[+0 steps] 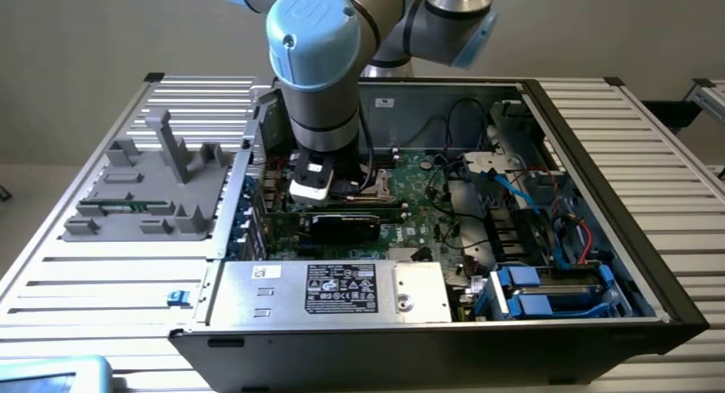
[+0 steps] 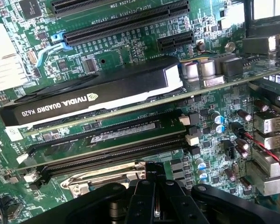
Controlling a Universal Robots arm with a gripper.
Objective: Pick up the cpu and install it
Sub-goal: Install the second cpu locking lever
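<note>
End effector: the end effector (image 1: 311, 182) (image 2: 155, 205) was clenched, its black fingers (image 2: 141, 205) pressed together, hanging low inside the open computer case (image 1: 634, 198) just above the socket (image 2: 107, 176).
Cpu: I could not tell where the cpu lay; a thin pale strip between the fingers might have been its edge, but that was a guess.
Step in hand: judged as work right over the socket, close to the board.
Doing it well: any chip had to go down flat and square to the metal frame, corners matched, with no sideways slide and no pressing, since the contacts under it would bend easily.
Clearance: the graphics card (image 2: 93, 95) stood upright just beside the 2 memory slots (image 2: 107, 142), so the wrist had little spare room on that side.
Materials: the socket frame was bare shiny steel; the motherboard (image 2: 130, 51) was green, crowded with small silver capacitors; the card had a smooth black shroud.
Surroundings: a grey moulded fixture (image 1: 148, 198) sat on the ribbed metal surface (image 1: 91, 274) at the exterior view's left.
</note>
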